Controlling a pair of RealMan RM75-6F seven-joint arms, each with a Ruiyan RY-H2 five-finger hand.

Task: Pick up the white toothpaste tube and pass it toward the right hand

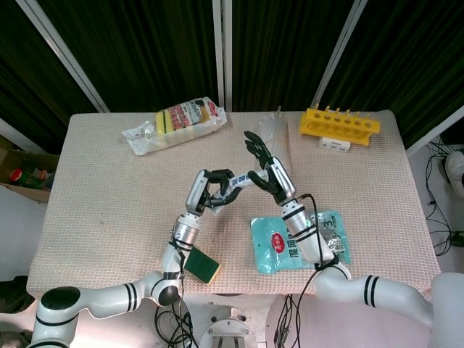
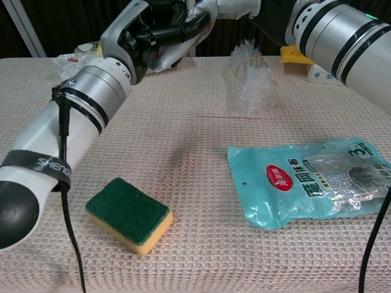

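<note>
My left hand (image 1: 209,191) grips the white toothpaste tube (image 1: 241,182) in the air above the middle of the table. The tube points to the right, toward my right hand (image 1: 264,172). That hand's fingers are spread upward and hold nothing. The tube's free end reaches its palm; I cannot tell whether they touch. In the chest view the left hand (image 2: 160,25) holds the tube (image 2: 227,7) near the top edge. Of the right arm only the forearm (image 2: 342,38) shows there.
A green and yellow sponge (image 1: 201,264) lies near the front edge, with a teal packet (image 1: 297,243) to its right. At the back are a pack of sponges (image 1: 174,123), a clear plastic bag (image 1: 272,129), a yellow rack (image 1: 339,125) and a small white box (image 1: 335,145).
</note>
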